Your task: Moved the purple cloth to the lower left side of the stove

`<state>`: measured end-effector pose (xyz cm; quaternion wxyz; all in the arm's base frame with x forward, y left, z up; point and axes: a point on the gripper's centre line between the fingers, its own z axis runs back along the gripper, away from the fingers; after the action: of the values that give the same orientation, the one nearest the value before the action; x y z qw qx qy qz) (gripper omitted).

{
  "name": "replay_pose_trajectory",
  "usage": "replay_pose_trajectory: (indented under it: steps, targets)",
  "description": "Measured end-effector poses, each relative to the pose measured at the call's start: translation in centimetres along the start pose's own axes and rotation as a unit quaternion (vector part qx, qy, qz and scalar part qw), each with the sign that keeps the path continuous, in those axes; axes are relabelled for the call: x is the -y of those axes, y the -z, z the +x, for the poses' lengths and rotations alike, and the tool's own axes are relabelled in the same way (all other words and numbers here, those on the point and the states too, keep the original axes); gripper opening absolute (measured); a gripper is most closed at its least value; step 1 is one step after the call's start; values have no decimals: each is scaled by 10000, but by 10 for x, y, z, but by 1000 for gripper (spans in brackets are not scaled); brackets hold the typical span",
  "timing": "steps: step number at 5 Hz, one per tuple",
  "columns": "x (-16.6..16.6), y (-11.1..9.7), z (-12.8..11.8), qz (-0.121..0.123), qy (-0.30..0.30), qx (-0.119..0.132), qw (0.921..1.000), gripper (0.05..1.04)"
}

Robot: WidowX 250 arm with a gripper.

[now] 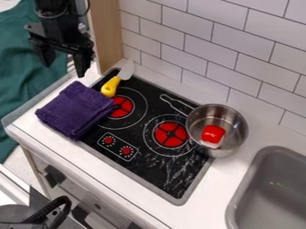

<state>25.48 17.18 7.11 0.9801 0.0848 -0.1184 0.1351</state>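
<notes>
Our gripper (pixel 64 70) hangs top L of view, fingers spread w/ a gap btwn. Just below it in view we see the folded purple cloth (pixel 78 109), partly on the stove's (pixel 152 172) L edge, partly on the counter (pixel 36 129). R of gripper: yellow-handled knife (pixel 110 86); well apart, lower R, metal pot (pixel 230 118) w/ red-and-white item (pixel 213 134) inside.

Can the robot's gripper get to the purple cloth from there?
Probably yes. The gripper hangs open near the purple cloth, nothing lies on top of the cloth, and I see nothing between them.
</notes>
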Motion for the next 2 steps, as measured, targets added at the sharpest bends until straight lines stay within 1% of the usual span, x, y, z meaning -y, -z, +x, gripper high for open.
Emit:
replay_pose_trajectory:
  steps: [1,2]
  targets:
    - [12,-15,-3,-69,189,-18,9998,998]
    - [28,-16,-12,-264,134,-232,9993,998]
